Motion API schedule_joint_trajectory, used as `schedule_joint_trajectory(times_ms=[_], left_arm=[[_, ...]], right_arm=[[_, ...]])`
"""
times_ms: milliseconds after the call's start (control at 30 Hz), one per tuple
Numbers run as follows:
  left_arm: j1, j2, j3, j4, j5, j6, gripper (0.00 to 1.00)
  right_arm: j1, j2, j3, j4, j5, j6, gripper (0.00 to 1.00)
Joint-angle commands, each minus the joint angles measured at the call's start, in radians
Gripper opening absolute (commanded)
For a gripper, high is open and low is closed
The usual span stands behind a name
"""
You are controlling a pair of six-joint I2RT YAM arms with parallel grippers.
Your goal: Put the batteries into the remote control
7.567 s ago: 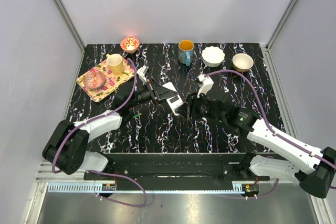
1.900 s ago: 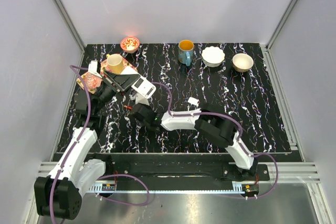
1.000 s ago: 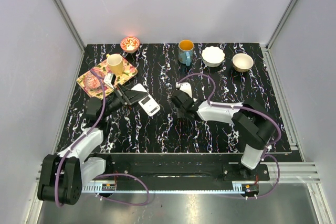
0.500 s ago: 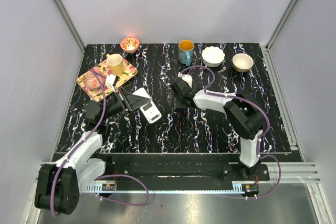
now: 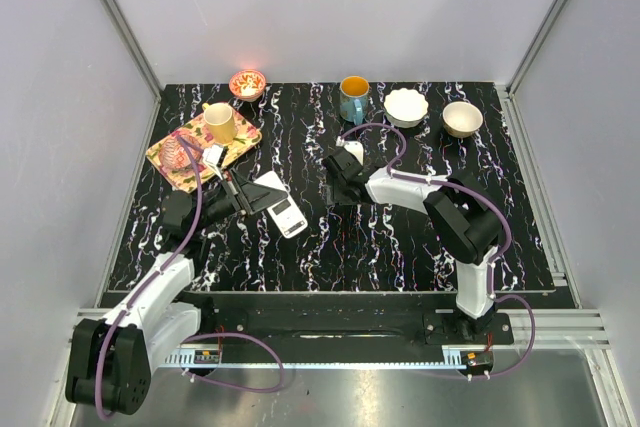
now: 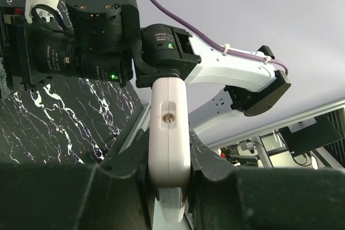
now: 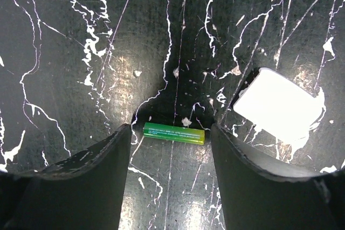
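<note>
1. Green battery [image 7: 173, 133] lies flat on the table [image 7: 81, 52], its long axis crosswise between the right gripper [image 7: 171, 131], whose fingers are spread.
2. Left gripper [image 6: 168, 168] clamps the white remote [image 6: 168, 127] lengthwise.
3. Tray [image 5: 241, 142] holds a cup [image 5: 220, 122] and a glass dish [image 5: 180, 152].

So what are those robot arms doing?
The left gripper is squeezing the remote control, holding it by its broad faces. The right gripper is open and hovers over a green battery that lies on the black table, between its fingers but not grabbed yet. A flat white piece lies beside it.
</note>
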Motion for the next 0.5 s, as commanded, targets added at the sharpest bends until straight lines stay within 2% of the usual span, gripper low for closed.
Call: schedule_joint_trajectory(times_ms=[0, 267, 467], left_arm=[[-0.003, -0.023, -0.006, 0.033, -0.005, 0.026, 0.0], [-0.005, -0.049, -0.014, 0.007, -0.005, 0.037, 0.0], [-0.026, -0.068, -0.04, 0.01, 0.004, 0.066, 0.0]], right_arm=[[-0.005, -0.008, 0.023, -0.046, -0.019, -0.024, 0.67], [-0.005, -0.074, 0.038, -0.039, -0.048, -0.08, 0.71], [-0.005, -0.141, 0.001, 0.028, -0.095, -0.352, 0.67]])
